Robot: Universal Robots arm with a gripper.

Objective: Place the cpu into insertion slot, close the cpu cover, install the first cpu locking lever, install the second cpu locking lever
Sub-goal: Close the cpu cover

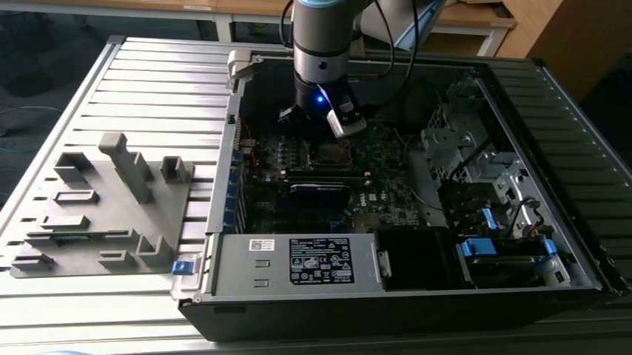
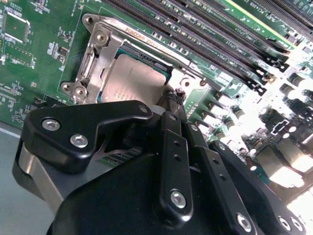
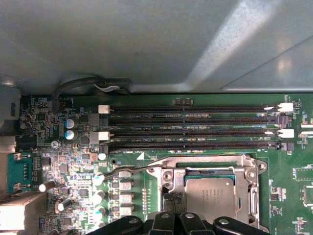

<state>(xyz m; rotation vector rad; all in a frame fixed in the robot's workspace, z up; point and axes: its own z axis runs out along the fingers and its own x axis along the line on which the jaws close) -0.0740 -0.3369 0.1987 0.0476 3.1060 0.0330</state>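
The cpu lies flat in its socket on the green motherboard, its dull silver top also showing in the first wrist view. The silvery cpu cover lies down around it, its frame edging the chip. A thin wire locking lever runs along the socket's side facing the memory slots, its end sticking out past the socket corner. My gripper is shut, with its black tips together at the socket's edge beside the cpu. In the exterior view it hangs just over the socket.
Several long memory slots run beside the socket, and capacitors stand close by. The open computer case walls in the board, with drive bays at the exterior view's right. A grey fixture tray sits outside at the exterior view's left.
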